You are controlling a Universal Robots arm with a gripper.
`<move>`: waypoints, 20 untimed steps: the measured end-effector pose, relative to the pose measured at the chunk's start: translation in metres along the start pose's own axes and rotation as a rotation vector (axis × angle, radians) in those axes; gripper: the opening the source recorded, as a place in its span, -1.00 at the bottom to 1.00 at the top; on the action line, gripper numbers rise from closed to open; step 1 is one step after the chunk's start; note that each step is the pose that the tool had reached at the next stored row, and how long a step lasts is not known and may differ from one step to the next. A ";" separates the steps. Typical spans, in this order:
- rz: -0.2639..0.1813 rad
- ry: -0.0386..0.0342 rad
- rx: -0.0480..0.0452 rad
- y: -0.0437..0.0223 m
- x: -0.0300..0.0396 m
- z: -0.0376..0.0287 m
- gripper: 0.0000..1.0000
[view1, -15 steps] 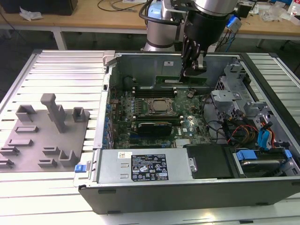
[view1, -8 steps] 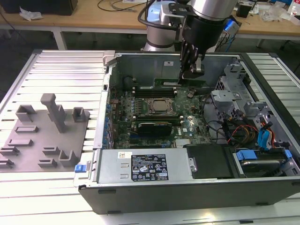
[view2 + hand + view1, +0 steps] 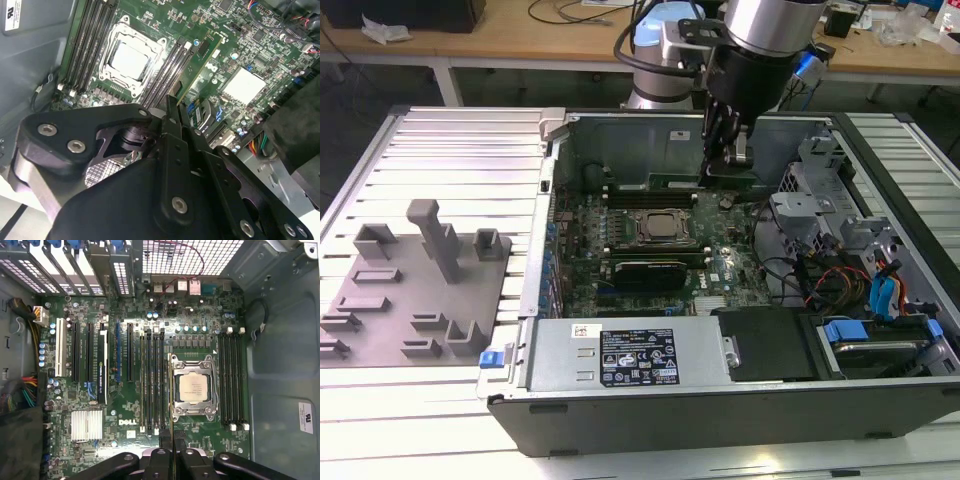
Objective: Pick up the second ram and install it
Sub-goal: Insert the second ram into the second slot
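Observation:
My gripper (image 3: 728,160) is inside the open computer case, above the back part of the motherboard (image 3: 720,270). It is shut on the second ram (image 3: 200,62), a thin green stick held on edge. In the first wrist view the ram (image 3: 171,400) shows as a narrow line running out from between the fingers (image 3: 160,455). It hangs over the memory slots (image 3: 152,385) right beside the CPU socket (image 3: 194,387), in line with them. I cannot tell whether it touches a slot. In the second wrist view the gripper (image 3: 172,107) sits just beyond the socket (image 3: 131,60).
A grey holder tray with moulded blocks (image 3: 420,280) lies at the exterior view's left of the case. The power supply (image 3: 630,355) lines the case's near wall. Drive bays with cables (image 3: 880,300) crowd the exterior view's right. A black card (image 3: 645,272) stands near the socket. More slots (image 3: 232,380) flank the socket.

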State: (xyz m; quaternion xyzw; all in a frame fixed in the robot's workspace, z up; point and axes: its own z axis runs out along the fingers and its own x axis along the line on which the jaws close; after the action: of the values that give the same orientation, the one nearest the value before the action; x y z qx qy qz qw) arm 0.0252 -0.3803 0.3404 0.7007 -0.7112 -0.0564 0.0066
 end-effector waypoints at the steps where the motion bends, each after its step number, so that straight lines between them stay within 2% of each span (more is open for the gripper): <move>1: 0.000 0.0000 0.0001 -0.0001 0.0001 0.0011 -0.73; 12: 0.000 0.0001 0.0000 -0.0008 0.0010 0.0145 -0.73; 20: 0.000 0.0001 0.0000 0.0031 0.0020 0.0243 -0.73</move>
State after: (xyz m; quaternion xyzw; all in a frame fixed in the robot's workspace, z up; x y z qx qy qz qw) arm 0.0199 -0.3806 0.3163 0.7007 -0.7112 -0.0564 0.0066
